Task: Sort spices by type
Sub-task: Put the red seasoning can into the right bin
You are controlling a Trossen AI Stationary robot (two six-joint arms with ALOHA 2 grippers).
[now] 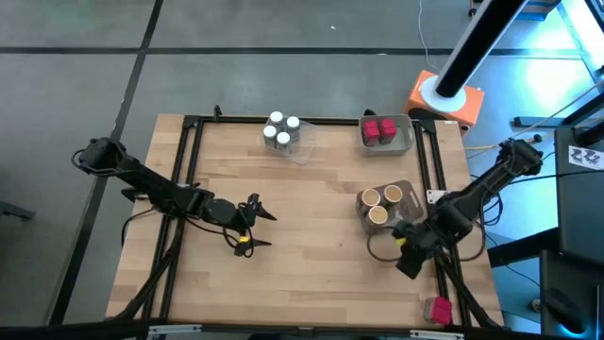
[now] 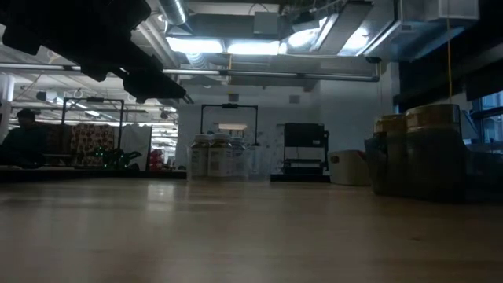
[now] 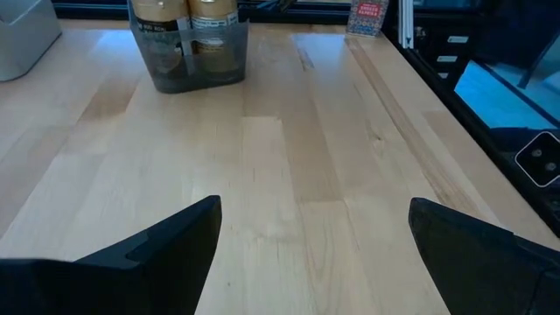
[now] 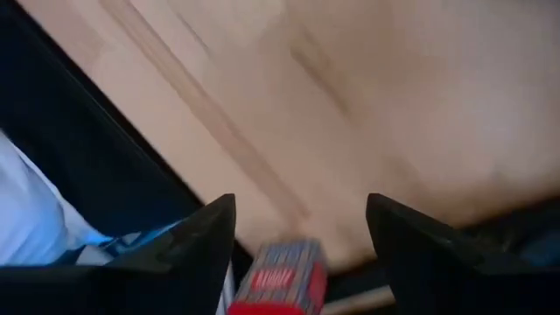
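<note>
1. The right gripper hangs over the table's right edge, at about four o'clock from the table's centre in the high view. Its fingers stand apart in the right wrist view and grip nothing.
2. A red packet shows between those fingers in the right wrist view, farther off, at the table's edge. From above it lies at the near right corner, at about five o'clock from the gripper, clear of it.
3. Just beside the right gripper, at about eleven o'clock, a grey tray holds three tan jars packed together.
4. At roughly twelve o'clock from that tray, at the table's far edge, a grey tray holds more red packets.
5. The left gripper hovers over bare wood left of the table's centre, at about nine o'clock from the tan jars. Its fingers are spread wide, with only tabletop between them.
6. The left wrist view looks across the boards to the tan jars in their tray, well apart from the gripper.
7. At about one o'clock from the left gripper, at the far edge, four white-lidded jars stand clustered in a clear tray.
8. The wooden table is otherwise bare boards inside a black frame.
9. In the low view a person sits in the room beyond the table, at the far left.
</note>
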